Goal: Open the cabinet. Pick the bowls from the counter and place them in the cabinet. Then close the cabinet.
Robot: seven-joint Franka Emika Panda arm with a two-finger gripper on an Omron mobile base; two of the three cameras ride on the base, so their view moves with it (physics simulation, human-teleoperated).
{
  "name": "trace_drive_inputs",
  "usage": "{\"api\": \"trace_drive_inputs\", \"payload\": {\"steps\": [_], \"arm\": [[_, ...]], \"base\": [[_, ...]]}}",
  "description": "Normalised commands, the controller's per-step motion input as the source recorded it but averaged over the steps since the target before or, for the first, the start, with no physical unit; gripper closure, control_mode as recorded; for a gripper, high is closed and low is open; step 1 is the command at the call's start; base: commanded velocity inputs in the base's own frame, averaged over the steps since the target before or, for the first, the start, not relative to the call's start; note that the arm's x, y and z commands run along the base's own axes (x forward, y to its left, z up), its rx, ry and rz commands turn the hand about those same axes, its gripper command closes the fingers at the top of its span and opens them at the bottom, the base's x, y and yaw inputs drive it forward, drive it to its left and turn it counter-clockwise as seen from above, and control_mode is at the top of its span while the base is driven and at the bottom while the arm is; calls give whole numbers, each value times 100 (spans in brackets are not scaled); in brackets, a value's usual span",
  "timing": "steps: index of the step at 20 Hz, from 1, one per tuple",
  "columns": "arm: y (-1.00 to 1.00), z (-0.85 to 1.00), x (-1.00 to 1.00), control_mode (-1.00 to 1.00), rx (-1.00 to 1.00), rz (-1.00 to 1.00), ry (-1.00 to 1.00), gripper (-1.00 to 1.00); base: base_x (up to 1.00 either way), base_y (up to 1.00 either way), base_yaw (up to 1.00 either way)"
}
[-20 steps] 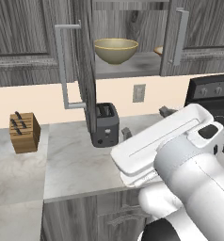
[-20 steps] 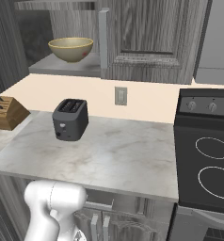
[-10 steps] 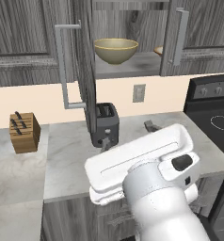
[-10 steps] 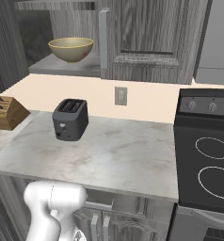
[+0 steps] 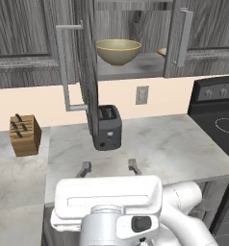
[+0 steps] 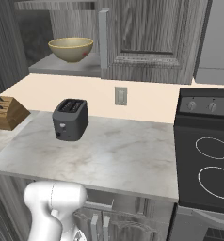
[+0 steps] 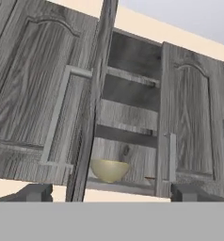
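a dark toaster point(image 5: 107, 127) stands near a wooden knife block point(image 5: 24, 135), with a black stovetop point(image 6: 203, 164) well apart.

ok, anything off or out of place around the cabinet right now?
Nothing spilled or damaged. The cabinet's left door hangs wide open. The olive-yellow bowl sits upright on the shelf, the second bowl's rim beside it. The toaster and knife block stand upright on the counter.

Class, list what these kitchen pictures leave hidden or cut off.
- Shallow tan-rimmed bowl: left base view, mostly behind the dark grey cabinet's right door.
- Deep olive-yellow bowl: hand view, left edge behind the open left door.
- Wooden knife block: right base view, cut by the left edge.
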Motion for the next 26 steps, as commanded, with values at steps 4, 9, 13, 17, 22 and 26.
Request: {"api": "trace_drive_inputs", "payload": {"steps": [4, 9, 13, 17, 22, 26], "arm": [[-16, -13, 16, -100, 12, -2, -8, -100], [-32, 0, 28, -100, 1, 0, 1, -100], [-21, -4, 62, -100, 0, 0, 4, -100], [0, -18, 68, -100, 0, 0, 0, -100], [0, -20, 64, -100, 0, 0, 0, -100], [0, -21, 61, -100, 0, 0, 0, -100]], "base": [[0, 0, 0], [0, 0, 0], [0, 0, 0], [0, 0, 0], [0, 0, 0], [0, 0, 0]]}}
